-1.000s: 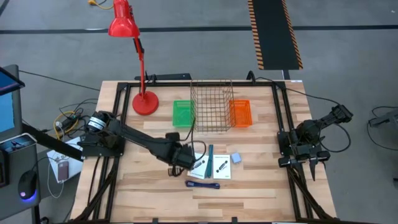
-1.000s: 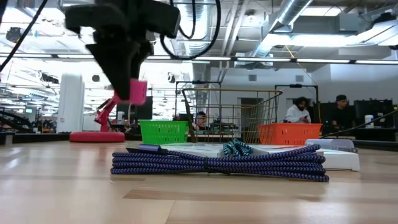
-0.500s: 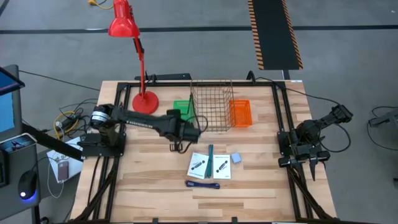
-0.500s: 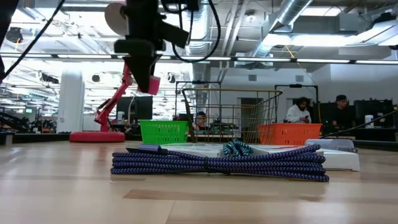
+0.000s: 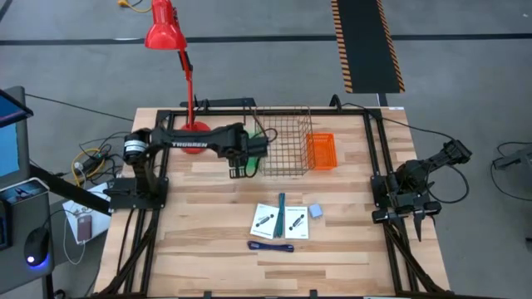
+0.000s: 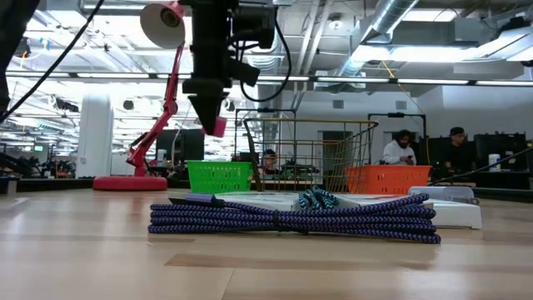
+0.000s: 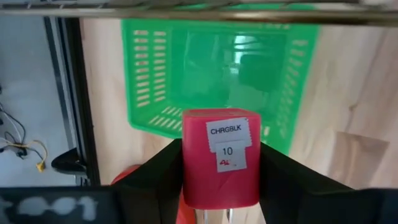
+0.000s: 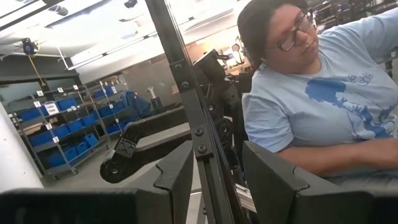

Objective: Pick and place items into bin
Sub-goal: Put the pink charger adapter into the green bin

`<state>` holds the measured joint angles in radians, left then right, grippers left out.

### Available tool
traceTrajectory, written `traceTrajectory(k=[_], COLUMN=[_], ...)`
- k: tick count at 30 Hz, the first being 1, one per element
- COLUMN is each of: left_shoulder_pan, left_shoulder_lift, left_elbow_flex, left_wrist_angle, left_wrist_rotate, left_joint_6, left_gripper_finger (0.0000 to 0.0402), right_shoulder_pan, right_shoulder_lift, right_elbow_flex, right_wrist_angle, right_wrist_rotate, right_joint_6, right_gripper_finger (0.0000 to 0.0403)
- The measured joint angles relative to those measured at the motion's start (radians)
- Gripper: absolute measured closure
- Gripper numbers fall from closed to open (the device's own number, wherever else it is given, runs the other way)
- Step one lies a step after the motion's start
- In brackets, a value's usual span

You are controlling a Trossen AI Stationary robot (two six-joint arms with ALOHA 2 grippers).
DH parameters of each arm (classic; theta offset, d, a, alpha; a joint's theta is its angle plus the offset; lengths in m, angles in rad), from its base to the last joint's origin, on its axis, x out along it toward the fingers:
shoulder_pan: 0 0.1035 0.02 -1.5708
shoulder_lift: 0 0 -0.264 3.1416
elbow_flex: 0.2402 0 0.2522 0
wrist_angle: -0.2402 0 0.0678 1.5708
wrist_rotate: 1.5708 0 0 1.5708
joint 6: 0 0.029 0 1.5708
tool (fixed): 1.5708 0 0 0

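Observation:
My left gripper (image 5: 241, 159) hangs above the green bin (image 7: 186, 74), shut on a small red block (image 7: 221, 162) with a white label; the low view shows the block (image 6: 216, 127) high over the table. Two white cards (image 5: 264, 219) (image 5: 295, 223), a teal cord (image 5: 281, 203), a pale blue square (image 5: 315, 211) and a blue-purple strap (image 5: 271, 246) lie flat on the wood near the middle. My right gripper (image 5: 418, 226) waits open at the table's right edge, touching nothing. My left gripper pinches the red block by two opposite sides (image 7: 186, 180) between its two fingers (image 7: 152, 183). The fingers slant steeply down from above. The block is lifted clear, its labelled face (image 7: 227, 143) turned toward the wrist, with the green bin below it.
A tall wire basket (image 5: 283, 141) stands right of the green bin, and an orange bin (image 5: 322, 151) beyond that. A red desk lamp (image 5: 170, 33) rises from its base (image 5: 193, 129) at the far left. Bare wood lies along the near edge. People sit beyond the table.
My left gripper has swung from beside the cards toward the table's far edge, carrying the red block, and now hangs over the green bin. The block has stayed between the fingers, clear of the table. The cards, cord, square and strap have not moved.

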<state>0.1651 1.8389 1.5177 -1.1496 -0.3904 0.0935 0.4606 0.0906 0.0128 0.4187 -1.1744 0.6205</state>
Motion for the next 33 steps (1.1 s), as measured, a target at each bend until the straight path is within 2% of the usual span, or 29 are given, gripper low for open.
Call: traceTrajectory(k=[7,25,33], left_shoulder_pan=[0.043,0.043,0.043], left_shoulder_lift=[0.000,0.000,0.000], left_elbow_flex=[0.000,0.000,0.000], left_wrist_angle=[0.019,0.066,0.070], left_wrist_rotate=[0.019,0.050,0.095], left_joint_6=[0.023,0.043,0.040], left_gripper_finger=[0.0232,0.0236,0.0236], right_shoulder_pan=[0.000,0.000,0.000], right_shoulder_lift=[0.000,0.000,0.000], right_elbow_flex=[0.000,0.000,0.000], right_wrist_angle=[0.000,0.000,0.000], right_wrist_rotate=[0.000,0.000,0.000], right_joint_6=[0.000,0.000,0.000], right_gripper_finger=[0.0270,0.0268,0.0269])
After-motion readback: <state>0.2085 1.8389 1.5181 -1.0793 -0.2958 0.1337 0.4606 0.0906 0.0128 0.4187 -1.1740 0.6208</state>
